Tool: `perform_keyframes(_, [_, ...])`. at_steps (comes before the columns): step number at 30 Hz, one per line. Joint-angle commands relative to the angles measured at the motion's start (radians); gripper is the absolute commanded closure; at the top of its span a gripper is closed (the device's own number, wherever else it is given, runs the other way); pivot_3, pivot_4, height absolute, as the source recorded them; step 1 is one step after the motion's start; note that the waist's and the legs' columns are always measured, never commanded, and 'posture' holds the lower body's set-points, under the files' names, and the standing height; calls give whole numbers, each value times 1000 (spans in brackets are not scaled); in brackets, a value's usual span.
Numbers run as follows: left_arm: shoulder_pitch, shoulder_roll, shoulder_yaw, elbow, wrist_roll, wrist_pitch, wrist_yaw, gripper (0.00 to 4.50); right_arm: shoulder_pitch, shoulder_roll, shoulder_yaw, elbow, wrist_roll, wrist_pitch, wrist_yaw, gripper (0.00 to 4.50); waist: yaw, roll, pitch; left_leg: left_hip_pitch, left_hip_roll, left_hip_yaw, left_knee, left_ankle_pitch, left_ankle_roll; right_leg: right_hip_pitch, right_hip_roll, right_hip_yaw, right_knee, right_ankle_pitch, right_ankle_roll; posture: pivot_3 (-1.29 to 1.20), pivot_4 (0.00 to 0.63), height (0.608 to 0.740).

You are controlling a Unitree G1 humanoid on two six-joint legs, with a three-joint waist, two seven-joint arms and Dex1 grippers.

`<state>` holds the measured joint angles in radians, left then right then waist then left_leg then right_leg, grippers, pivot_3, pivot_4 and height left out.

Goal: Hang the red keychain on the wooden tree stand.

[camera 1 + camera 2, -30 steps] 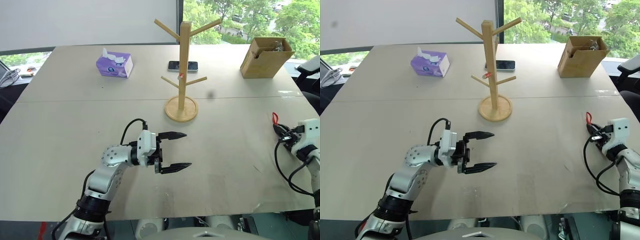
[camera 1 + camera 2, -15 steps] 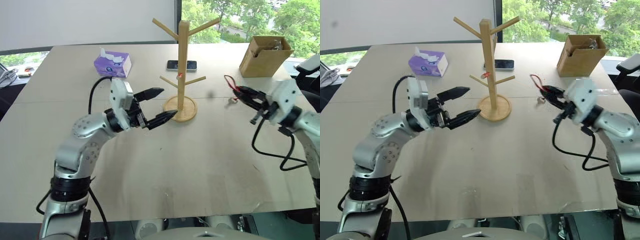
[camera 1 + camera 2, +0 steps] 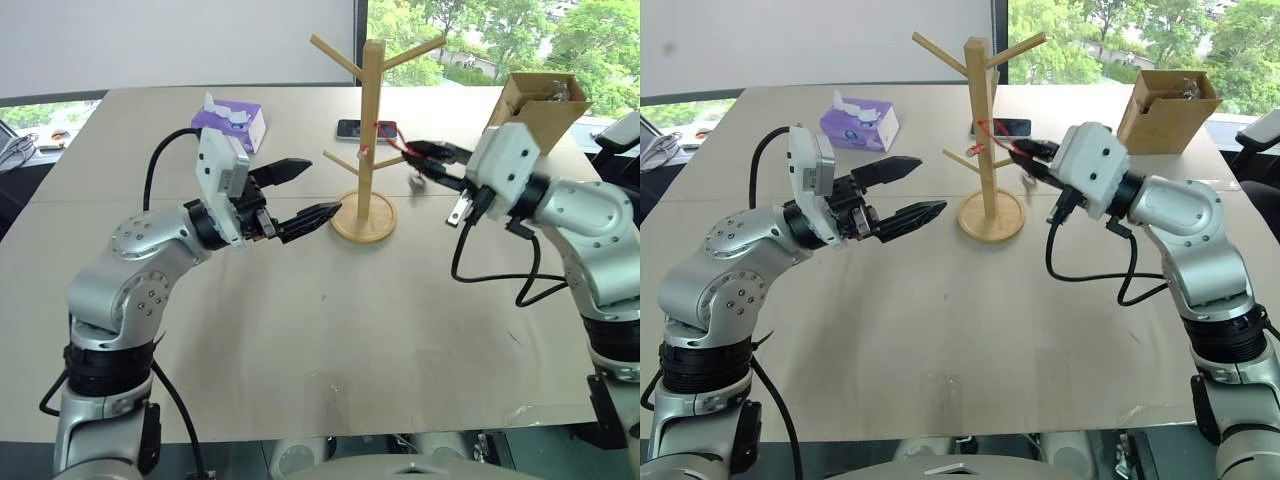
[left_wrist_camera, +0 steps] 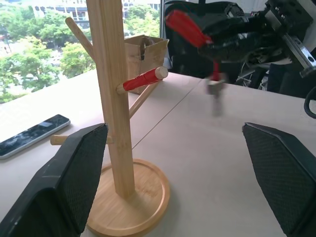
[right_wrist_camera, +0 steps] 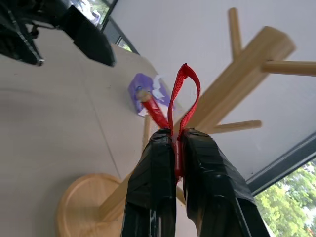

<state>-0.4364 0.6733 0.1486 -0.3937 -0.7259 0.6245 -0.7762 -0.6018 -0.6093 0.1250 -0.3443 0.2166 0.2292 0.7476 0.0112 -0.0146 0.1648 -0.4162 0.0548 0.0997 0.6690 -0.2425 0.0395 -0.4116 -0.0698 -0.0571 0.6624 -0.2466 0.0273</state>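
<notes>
The wooden tree stand (image 3: 368,130) rises from its round base at the table's middle back. My right gripper (image 3: 415,150) hovers just right of the pole, level with the lower pegs, and is shut on the red keychain (image 5: 185,94). The red loop (image 3: 992,130) sticks out past the fingertips toward the pole, and the small key (image 4: 216,89) dangles below them. My left gripper (image 3: 322,187) is open and empty. It is held level on the stand's left side, pointing at the base (image 4: 133,207).
A purple tissue box (image 3: 232,122) sits at the back left, and a dark phone (image 3: 350,128) lies behind the stand. A tan cardboard box (image 3: 535,105) stands at the back right. One lower peg carries a red wrap (image 4: 143,79).
My right arm swung up and left from the table's right edge, carrying the keychain to the stand. My left arm rose and moved toward the stand's left, its gripper still open.
</notes>
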Motion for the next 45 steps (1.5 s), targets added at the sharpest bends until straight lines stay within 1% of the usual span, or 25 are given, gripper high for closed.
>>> perform_keyframes(1, [-4, 4, 13, -45, 7, -22, 7, 0, -21, 25, 19, -3, -23, -30, 5, 4436, 0, 0, 0, 0, 0, 0, 0, 0, 0, 0, 0, 0, 0, 0, 0, 0, 150, 740])
perform_keyframes(8, [8, 4, 16, -56, 9, -22, 11, 0, -38, 78, 48, 36, -60, -55, 7, 4436, 0, 0, 0, 0, 0, 0, 0, 0, 0, 0, 0, 0, 0, 0, 0, 0, 150, 740])
perform_keyframes(26, [17, 3, 24, -72, 8, -22, 29, 0, -73, 167, 37, 191, -103, -106, -11, 4436, 0, 0, 0, 0, 0, 0, 0, 0, 0, 0, 0, 0, 0, 0, 0, 0, 150, 740])
perform_keyframes(27, [16, 2, 23, -71, 9, -23, 30, 0, -74, 173, 30, 201, -102, -111, -19, 4089, 0, 0, 0, 0, 0, 0, 0, 0, 0, 0, 0, 0, 0, 0, 0, 0, 150, 740])
perform_keyframes(28, [16, 2, 23, -71, 9, -23, 32, 0, -75, 175, 26, 206, -101, -116, -23, 3851, 0, 0, 0, 0, 0, 0, 0, 0, 0, 0, 0, 0, 0, 0, 0, 0, 150, 740])
perform_keyframes(30, [16, 1, 23, -71, 8, -22, 34, 0, -75, 180, 21, 213, -98, -122, -28, 3162, -1, 0, 0, 0, 0, 0, 0, 0, 0, 0, 0, 0, 0, 0, 0, 0, 150, 740])
perform_keyframes(31, [16, 1, 23, -71, 7, -22, 35, 0, -73, 180, 19, 212, -97, -123, -28, 2738, -1, 0, 0, 0, 0, 0, 0, 0, 0, 0, 0, 0, 0, 0, 0, 0, 150, 740])
perform_keyframes(32, [17, 0, 23, -70, 7, -22, 37, 0, -69, 182, 16, 212, -93, -123, -29, 2166, -1, 0, 0, 0, 0, 0, 0, 0, 0, 0, 0, 0, 0, 0, 0, 0, 150, 740])
perform_keyframes(34, [21, -5, 21, -69, 11, -25, 45, 0, -51, 180, -3, 204, -72, -110, -32, 1236, -1, 0, 0, 0, 0, 0, 0, 0, 0, 0, 0, 0, 0, 0, 0, 0, 150, 740])
perform_keyframes(35, [25, -14, 18, -69, 23, -33, 60, 0, -31, 176, -23, 197, -53, -98, -34, 833, 0, 0, 0, 0, 1, 0, 0, 0, 0, 0, 0, 0, 0, 0, 0, 0, 150, 740])
perform_keyframes(36, [30, -25, 17, -68, 38, -42, 79, 0, -10, 173, -45, 187, -31, -79, -39, 300, 3, 0, 0, 0, 1, 0, 0, 0, 0, 0, 0, 0, 0, 0, 0, 0, 150, 740])
perform_keyframes(39, [69, -90, -7, -31, 166, -126, 191, 0, 101, 156, -132, 197, 21, -31, -61, 300, 5, -1, -1, 0, 0, 0, 0, 0, 0, 0, -1, 0, -1, 0, 0, 0, 150, 740])
perform_keyframes(41, [98, -147, -17, 19, 264, -171, 292, 0, 173, 150, -185, 244, 27, -38, -83, 300, 4, -2, -1, 0, 0, 0, 0, 0, 0, 2, -1, -1, -1, 0, 0, 0, 150, 740])
perform_keyframes(42, [112, -170, -25, 46, 315, -199, 335, 0, 199, 163, -223, 280, 47, -36, -106, 300, 3, -2, -1, 0, 0, 0, 0, 0, 0, 2, -1, 0, -1, 0, 0, 0, 150, 740])
perform_keyframes(45, [132, -242, -25, 118, 411, -276, 436, 0, 239, 201, -297, 412, 62, -84, -172, 300, 0, -2, -1, 1, -1, 1, 0, 0, 0, 1, -1, 0, 0, 0, 0, 0, 150, 740])
